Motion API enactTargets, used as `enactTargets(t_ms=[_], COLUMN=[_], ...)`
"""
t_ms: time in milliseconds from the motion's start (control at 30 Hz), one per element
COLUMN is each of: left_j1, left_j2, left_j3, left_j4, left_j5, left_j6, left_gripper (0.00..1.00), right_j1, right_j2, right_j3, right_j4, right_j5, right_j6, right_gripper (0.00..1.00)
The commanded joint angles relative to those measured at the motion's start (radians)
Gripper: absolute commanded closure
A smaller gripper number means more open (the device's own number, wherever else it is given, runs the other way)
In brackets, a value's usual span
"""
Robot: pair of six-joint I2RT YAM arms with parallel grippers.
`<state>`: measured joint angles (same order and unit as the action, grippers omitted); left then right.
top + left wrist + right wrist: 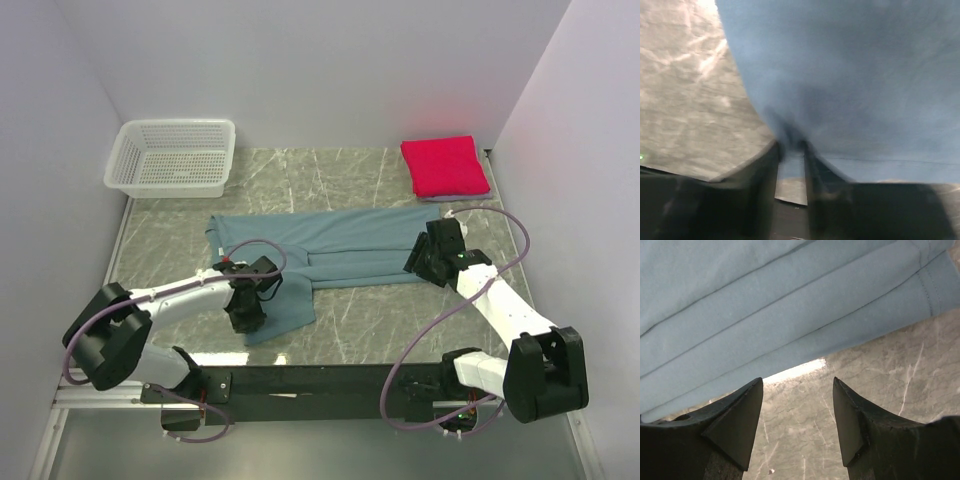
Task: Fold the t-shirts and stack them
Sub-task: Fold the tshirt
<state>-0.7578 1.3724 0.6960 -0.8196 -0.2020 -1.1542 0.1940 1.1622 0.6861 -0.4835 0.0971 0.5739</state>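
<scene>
Left gripper (791,147) pinching teal t-shirt (350,245), right gripper (797,382) fingers wide beside its edge

The basket (172,155) sits in the worktop's (370,320) far left corner, the folded shirt (444,165) in the far right — well apart. Nearer, the spread shirt (340,245) lies across the middle, the left gripper (245,318) on its near left end, the right gripper (797,382) just beside its right end.

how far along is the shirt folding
Done: the crimson t-shirt lies folded at the back right. In hand: the teal t-shirt, partly folded; the left gripper pinches its cloth, the right gripper is open beside its edge. Left: finish folding, stack it.
</scene>
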Motion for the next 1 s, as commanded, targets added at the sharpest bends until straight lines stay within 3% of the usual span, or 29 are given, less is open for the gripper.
enactTargets(t_ms=[0,67,100,300,400,567,667,967], left_j1=[-0.012,-0.018,-0.018,0.032,0.118,0.257,0.287,0.364], left_j2=[0.060,0.050,0.044,0.062,0.122,0.310,0.391,0.571], left_j3=[-0.007,0.020,0.057,0.328,0.461,0.705,0.842,0.987], left_j4=[0.020,-0.022,-0.045,-0.141,-0.112,-0.043,-0.027,0.083], left_j5=[-0.023,-0.037,-0.046,-0.163,-0.209,-0.286,-0.304,-0.274], left_j6=[-0.019,-0.022,-0.022,0.083,0.186,0.347,0.411,0.449], left_gripper=[0.82,0.97,1.00,0.99,0.99,0.99,0.99,0.99], right_j1=[0.010,0.009,0.007,0.008,0.009,0.009,0.009,0.024], right_j2=[-0.015,-0.015,-0.015,-0.025,-0.018,0.042,0.088,0.180], right_j3=[0.001,0.009,0.015,0.030,0.033,0.081,0.111,0.184], right_j4=[0.014,0.011,0.011,0.005,0.023,0.059,0.066,0.111], right_j5=[0.027,0.026,0.024,0.039,0.029,-0.032,-0.059,-0.166], right_j6=[-0.019,-0.020,-0.019,-0.017,-0.035,-0.080,-0.100,-0.152], right_gripper=[0.35,0.35,0.35,0.36,0.36,0.37,0.37,0.38])
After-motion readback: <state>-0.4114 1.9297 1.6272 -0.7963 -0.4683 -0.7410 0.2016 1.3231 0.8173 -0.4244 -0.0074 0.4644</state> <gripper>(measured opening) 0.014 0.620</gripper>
